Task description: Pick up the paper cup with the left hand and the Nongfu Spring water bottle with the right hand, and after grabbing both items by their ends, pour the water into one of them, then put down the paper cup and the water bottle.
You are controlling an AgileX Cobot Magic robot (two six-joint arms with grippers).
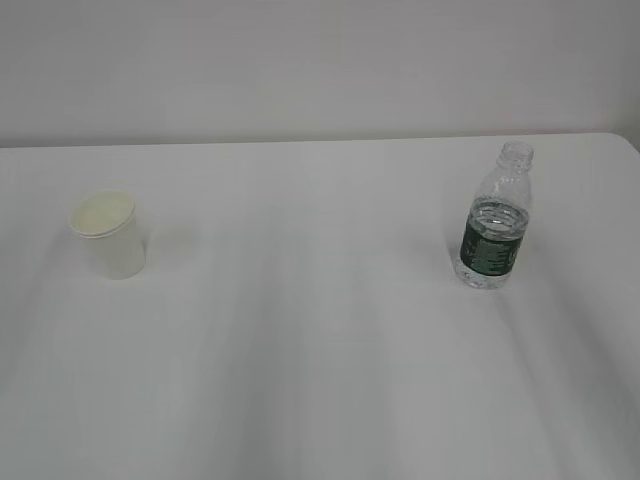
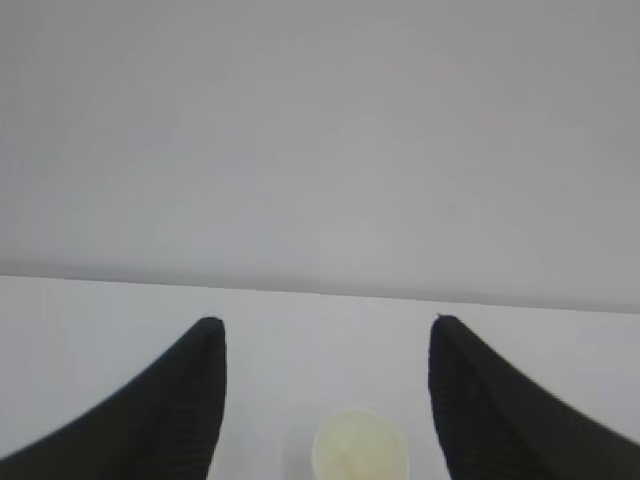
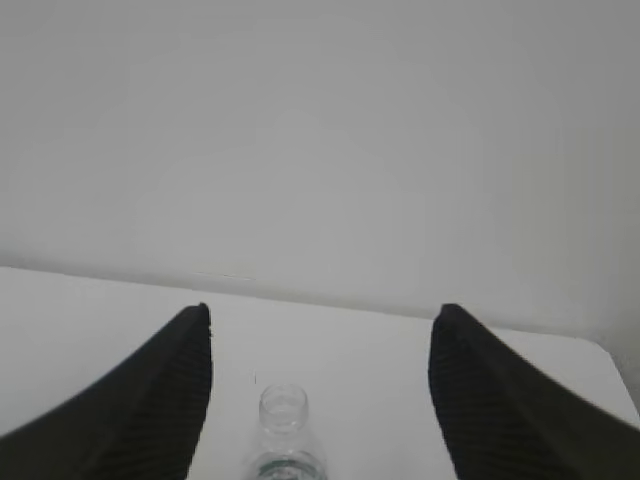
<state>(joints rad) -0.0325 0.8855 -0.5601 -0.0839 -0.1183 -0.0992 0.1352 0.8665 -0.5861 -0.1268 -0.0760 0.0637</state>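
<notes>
Two sets of black fingers frame our nearest view, one pair per wrist camera, and both stand spread wide with nothing between them. Our left hand (image 2: 325, 400) hangs above and behind the small white tapered paper cup (image 2: 360, 445), whose cream inside shows just beyond the gap between the fingers (image 2: 195, 390). Our right hand (image 3: 320, 390) is lined up the same way on the small clear ribbed Nongfu Spring water bottle (image 3: 283, 440), its open, capless mouth showing just ahead of the fingers (image 3: 190, 380).

Further out, in the exterior view, neither arm appears. The cup (image 1: 108, 234) stands upright on the left of the white worktop (image 1: 320, 330), and the bottle (image 1: 496, 218), with its dark green label band, stands upright well apart on the right. Clear water (image 1: 497, 215) reaches to about the top of the label.

We judge that nothing of the task is done: both grasps, the pour and the setting down all remain.
</notes>
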